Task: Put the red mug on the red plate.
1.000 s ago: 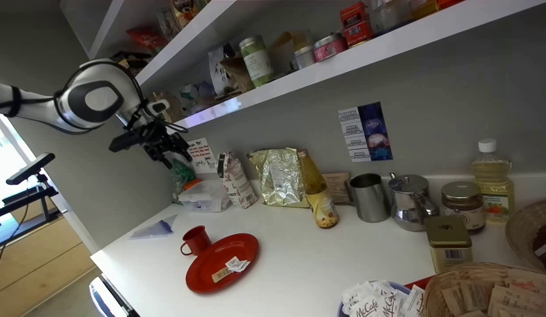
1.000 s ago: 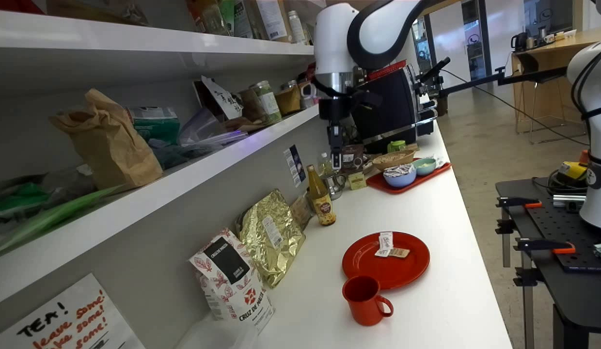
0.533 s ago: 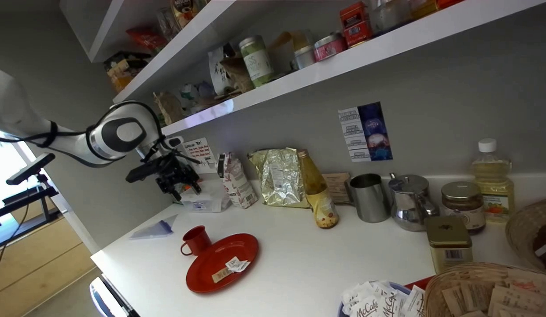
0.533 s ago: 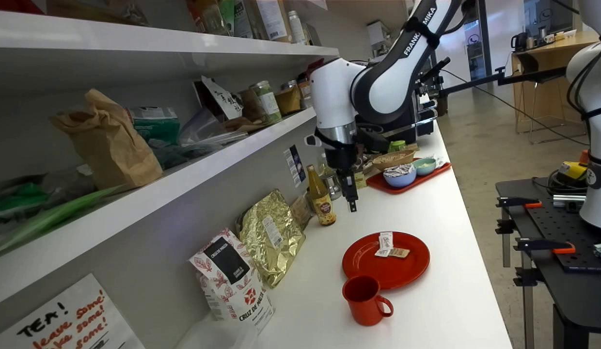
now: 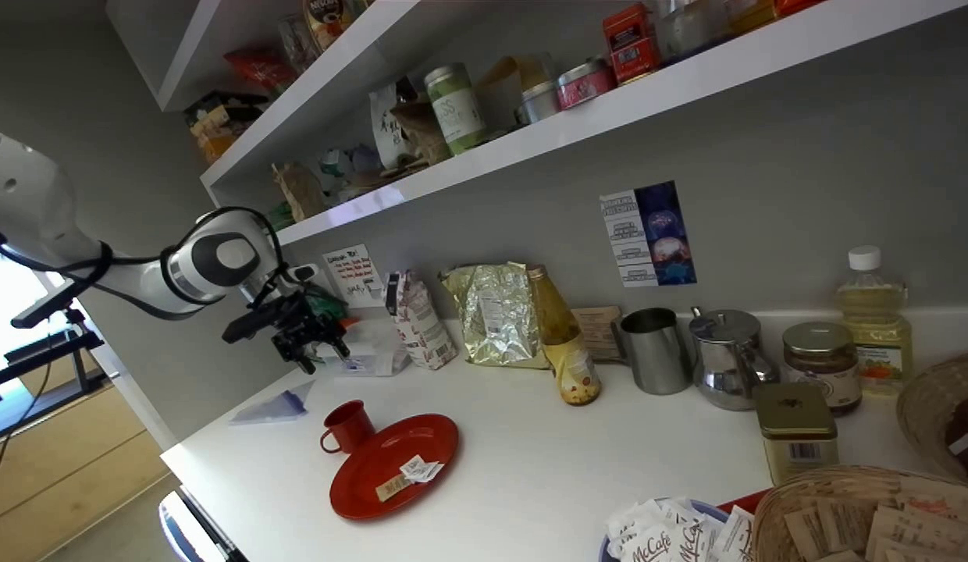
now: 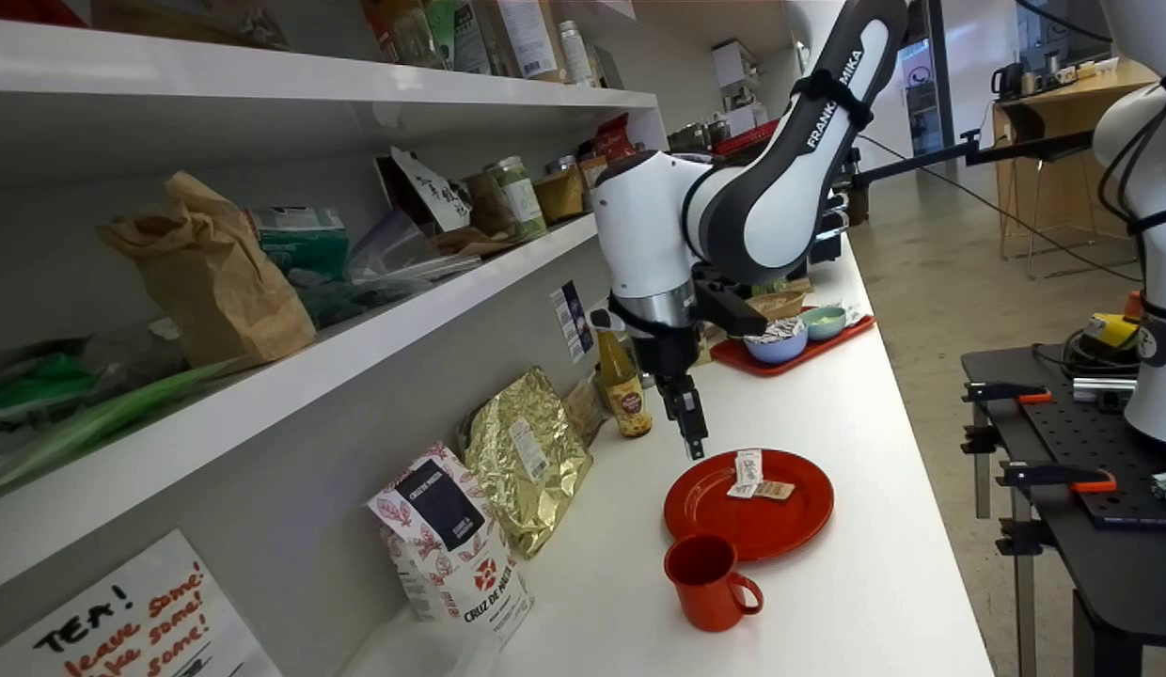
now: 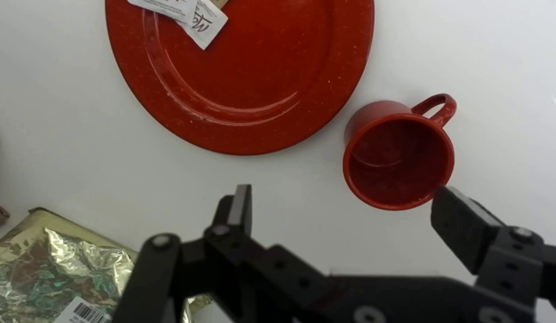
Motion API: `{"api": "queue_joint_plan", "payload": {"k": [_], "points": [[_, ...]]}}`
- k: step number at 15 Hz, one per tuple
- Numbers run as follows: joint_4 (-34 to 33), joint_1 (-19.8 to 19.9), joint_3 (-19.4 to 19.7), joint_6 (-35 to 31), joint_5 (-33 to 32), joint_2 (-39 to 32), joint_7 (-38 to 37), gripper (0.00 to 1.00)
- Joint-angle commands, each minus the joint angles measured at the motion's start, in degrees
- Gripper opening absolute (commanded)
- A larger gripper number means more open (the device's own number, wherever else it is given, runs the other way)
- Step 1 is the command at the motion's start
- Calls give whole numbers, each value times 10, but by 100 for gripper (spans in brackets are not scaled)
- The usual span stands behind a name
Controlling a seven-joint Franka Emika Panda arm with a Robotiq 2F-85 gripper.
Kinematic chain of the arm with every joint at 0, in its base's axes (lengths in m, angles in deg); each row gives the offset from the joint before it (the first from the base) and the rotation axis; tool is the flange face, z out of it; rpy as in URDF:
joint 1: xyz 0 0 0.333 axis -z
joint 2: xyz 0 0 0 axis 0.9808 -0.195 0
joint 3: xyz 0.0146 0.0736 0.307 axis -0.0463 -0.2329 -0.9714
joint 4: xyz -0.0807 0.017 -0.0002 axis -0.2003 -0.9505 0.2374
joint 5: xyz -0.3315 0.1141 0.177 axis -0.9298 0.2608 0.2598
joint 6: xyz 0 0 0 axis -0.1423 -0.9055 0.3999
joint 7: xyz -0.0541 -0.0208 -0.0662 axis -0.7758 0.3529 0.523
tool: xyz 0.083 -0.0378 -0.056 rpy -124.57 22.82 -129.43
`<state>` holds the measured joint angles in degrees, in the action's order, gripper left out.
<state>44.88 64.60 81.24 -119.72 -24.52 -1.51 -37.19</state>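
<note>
The red mug stands upright on the white counter, beside the edge of the red plate. In an exterior view, the mug is in front of the plate, handle to the right. In the wrist view, the mug is right of centre, its handle at the upper right, and the plate is at the top with paper packets on it. My gripper is open and empty above the counter, also seen in an exterior view. In the wrist view, the right finger of the gripper overlaps the mug's rim.
A gold foil bag, a paper bag, a yellow bottle and a clear plastic box stand along the wall. A loaded shelf overhangs the counter. A grey metal pitcher stands farther along.
The arm and gripper have come down from shelf height toward the counter, nearer the plate and mug. The descent is smaller over the last half second. The mug and plate have not moved.
</note>
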Motion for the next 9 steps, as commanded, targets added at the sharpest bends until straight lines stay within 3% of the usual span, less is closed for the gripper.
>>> {"api": "queue_joint_plan", "payload": {"k": [1,5,9], "points": [[-81,3,1,21,14,-46,-14,100],[-140,11,6,38,35,-82,-13,100],[-136,6,9,53,29,-112,-13,100]]}}
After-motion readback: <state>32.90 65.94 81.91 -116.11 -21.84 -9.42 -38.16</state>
